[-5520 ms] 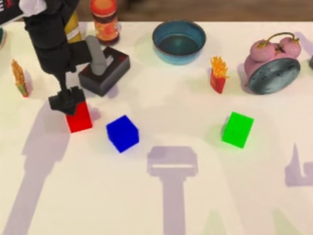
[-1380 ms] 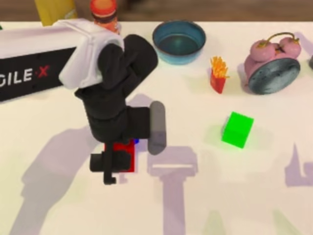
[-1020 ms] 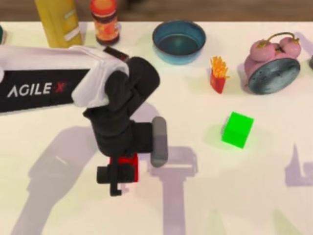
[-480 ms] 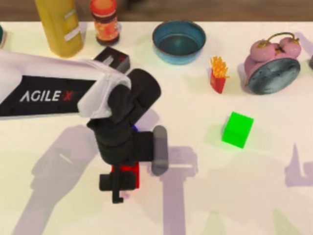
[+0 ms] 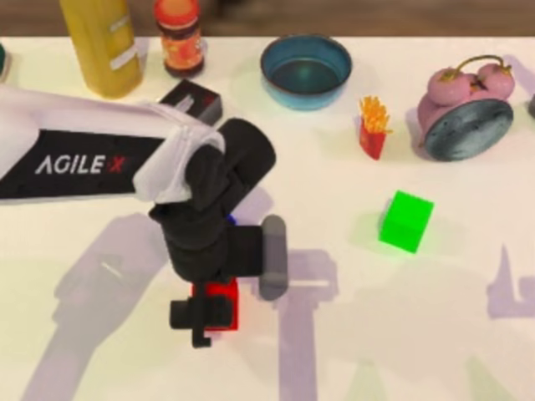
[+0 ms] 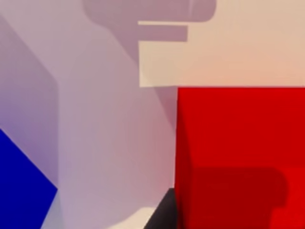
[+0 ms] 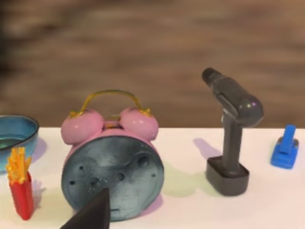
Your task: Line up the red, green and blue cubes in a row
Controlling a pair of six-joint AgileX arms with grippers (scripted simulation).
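My left gripper [image 5: 203,317] is shut on the red cube [image 5: 224,301], low over the table in front of the middle-left. In the left wrist view the red cube [image 6: 238,157] fills the near side, with a dark fingertip [image 6: 162,217] against its face. The blue cube [image 6: 19,186] lies close beside it. From above, the arm covers the blue cube except for a sliver [image 5: 231,219]. The green cube [image 5: 405,220] sits alone to the right. My right gripper [image 7: 90,217] is parked off the right side, out of the top view.
Along the back stand a yellow bottle [image 5: 104,46], a red-capped jar [image 5: 180,33], a black tissue box [image 5: 196,102], a blue bowl [image 5: 305,71], a fries carton [image 5: 372,129] and a pink alarm clock [image 5: 464,109]. A grey drill [image 7: 231,143] stands far right.
My left arm has carried the red cube from the far left, past the blue cube, toward the front. In the last half second it has barely moved.
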